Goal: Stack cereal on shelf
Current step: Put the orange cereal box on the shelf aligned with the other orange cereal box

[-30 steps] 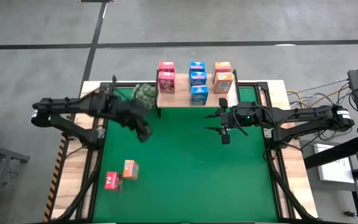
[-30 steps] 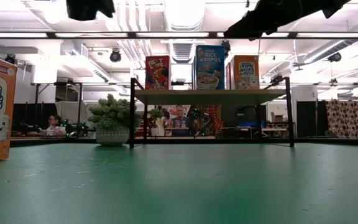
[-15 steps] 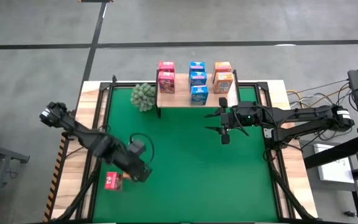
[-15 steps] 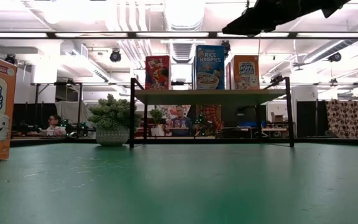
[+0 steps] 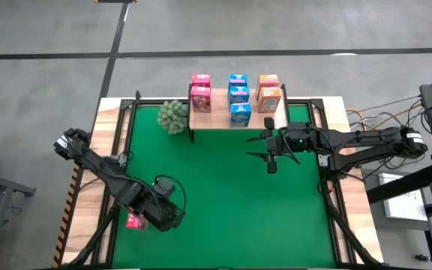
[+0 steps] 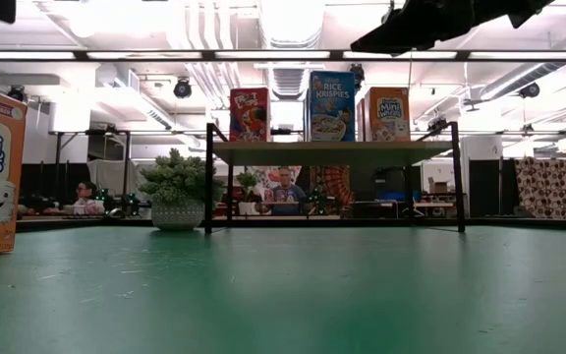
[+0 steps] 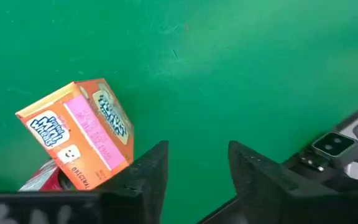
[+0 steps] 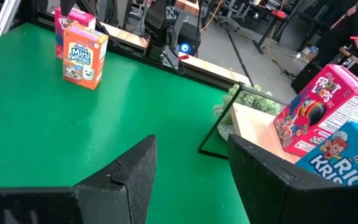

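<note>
L gripper (image 7: 192,163) hangs over the near-left part of the green mat (image 5: 231,187), fingers parted w/ nothing between them. The orange box (image 7: 79,132) sits just beside one finger, not inside the gap; a pink-red box (image 7: 39,180) peeks out right behind it, touching or nearly so.

Step in hand, as I read it: pick the orange box for the shelf (image 5: 235,120). To do it well – shift sideways so the box is centred between the fingers, square the jaws to its flat faces rather than a corner (it sits skewed to the claw), come down on the narrow sides, and don't nudge the pink-red one. The gap looks no wider than the box, so opening more first would be safer.

R gripper (image 8: 188,165) waits near the shelf front, fingers apart, empty; shelf edge and plant ball (image 5: 173,116) lie ahead of it.

Shelf holds seven boxes in three columns – pink-red, blue, orange.

Writing: "Frosted Mini-Wheats", partly cut off, on the big orange box at the low view's edge; "Rice Krispies" on blue (image 6: 332,105); "Mini Wheats" on orange (image 6: 388,113); "Froot Loops" on pink-red (image 8: 325,109). Wrist-view box side panel text too small, bar "ORIGINAL".
</note>
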Controlling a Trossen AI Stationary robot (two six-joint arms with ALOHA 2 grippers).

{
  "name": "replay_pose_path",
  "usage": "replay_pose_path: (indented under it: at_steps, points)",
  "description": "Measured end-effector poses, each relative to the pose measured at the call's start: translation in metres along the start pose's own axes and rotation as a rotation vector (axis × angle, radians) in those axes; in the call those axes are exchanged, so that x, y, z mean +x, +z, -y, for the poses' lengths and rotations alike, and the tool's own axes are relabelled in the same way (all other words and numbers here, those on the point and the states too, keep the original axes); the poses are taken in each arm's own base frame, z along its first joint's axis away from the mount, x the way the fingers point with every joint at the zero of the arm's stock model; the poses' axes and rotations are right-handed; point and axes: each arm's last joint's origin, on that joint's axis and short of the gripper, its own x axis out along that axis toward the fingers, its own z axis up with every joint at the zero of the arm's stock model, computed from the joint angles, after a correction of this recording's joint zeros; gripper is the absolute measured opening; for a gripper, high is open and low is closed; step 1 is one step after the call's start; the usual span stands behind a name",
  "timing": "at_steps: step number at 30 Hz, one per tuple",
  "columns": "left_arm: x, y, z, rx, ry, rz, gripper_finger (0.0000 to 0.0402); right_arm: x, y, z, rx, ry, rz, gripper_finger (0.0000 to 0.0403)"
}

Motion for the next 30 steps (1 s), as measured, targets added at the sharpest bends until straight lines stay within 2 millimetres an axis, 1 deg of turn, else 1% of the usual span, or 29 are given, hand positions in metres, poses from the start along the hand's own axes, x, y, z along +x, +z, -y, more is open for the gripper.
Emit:
replay_pose_path:
  at_steps: [5,7,10,15,18,21,25,30]
  points:
    - [0.003,0.000,-0.003,-0.007,0.056,0.005,0.0205,0.000,0.000,0.000,-0.017,0.000,0.000,0.0185]
    - [0.003,0.000,-0.009,-0.036,0.121,0.006,0.0222,0.000,0.000,0.000,-0.023,0.000,0.000,0.0185]
    - [0.001,0.000,-0.019,-0.071,0.219,0.024,0.0237,0.000,0.000,0.000,-0.032,0.000,0.000,0.0185]
    - [0.006,-0.002,-0.024,-0.090,0.262,0.039,0.0240,0.000,0.000,0.000,-0.034,0.000,0.000,0.0185]
    - [0.014,-0.003,-0.030,-0.103,0.299,0.042,0.0236,0.000,0.000,0.000,-0.034,0.000,0.000,0.0185]
    - [0.023,-0.004,-0.035,-0.107,0.341,0.006,0.0233,0.000,0.000,0.000,-0.034,0.000,0.000,0.0185]
    - [0.032,-0.006,-0.037,-0.108,0.321,-0.004,0.0231,0.000,0.000,0.000,-0.034,0.000,0.000,0.0185]
    - [0.032,-0.006,-0.037,-0.108,0.310,-0.007,0.0231,0.000,0.000,0.000,-0.034,0.000,0.000,0.0185]
